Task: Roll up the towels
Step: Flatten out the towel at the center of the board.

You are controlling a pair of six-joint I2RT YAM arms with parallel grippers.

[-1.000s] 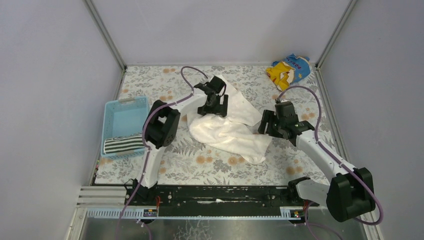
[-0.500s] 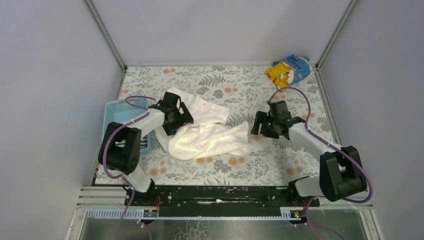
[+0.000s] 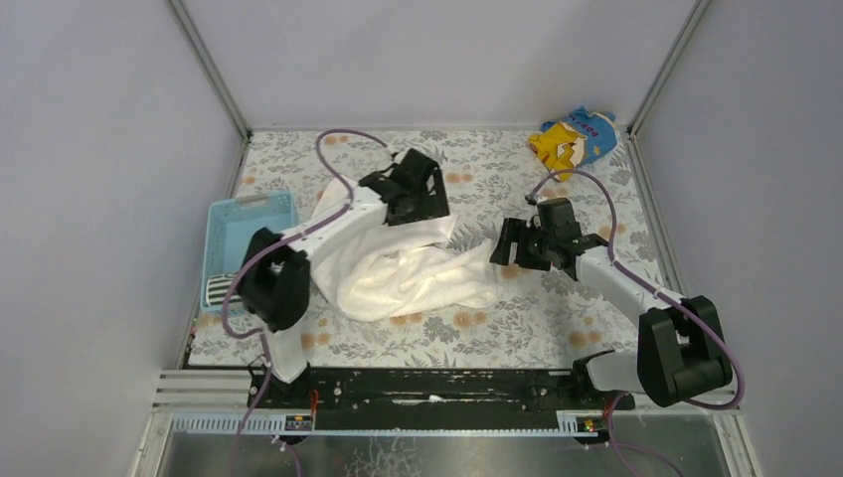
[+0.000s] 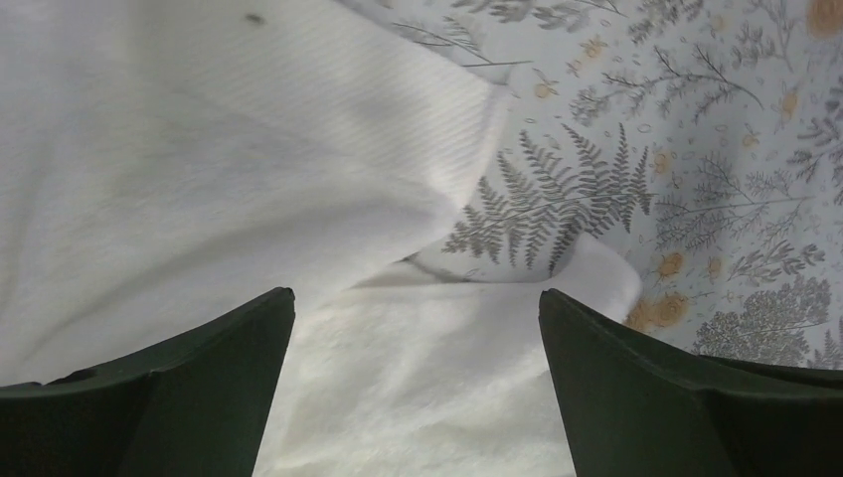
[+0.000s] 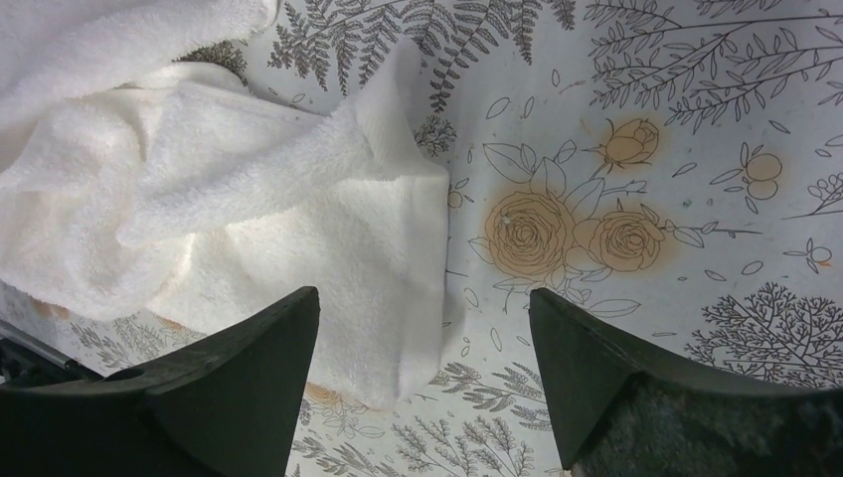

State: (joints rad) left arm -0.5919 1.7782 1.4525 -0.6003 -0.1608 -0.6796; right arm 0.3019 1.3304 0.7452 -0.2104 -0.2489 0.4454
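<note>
The large white terry towel (image 3: 403,268) lies crumpled in the middle of the floral table. My left gripper (image 3: 416,199) is open above its far edge; the left wrist view shows the towel (image 4: 229,169) spread under the empty jaws. My right gripper (image 3: 505,243) is open just right of the towel's right end, whose corner (image 5: 383,268) lies between the jaws, untouched. The striped black-and-white towel (image 3: 221,290) lies partly hidden in the blue basket (image 3: 239,224) at the left.
A yellow-and-blue printed cloth (image 3: 574,137) lies in the far right corner. Grey walls close in the table on three sides. The black arm rail (image 3: 437,386) runs along the near edge.
My left gripper has moved away from the basket side to the towel's far edge, toward the middle. The right gripper has shifted slightly left toward the towel's end. The towel has barely shifted.
</note>
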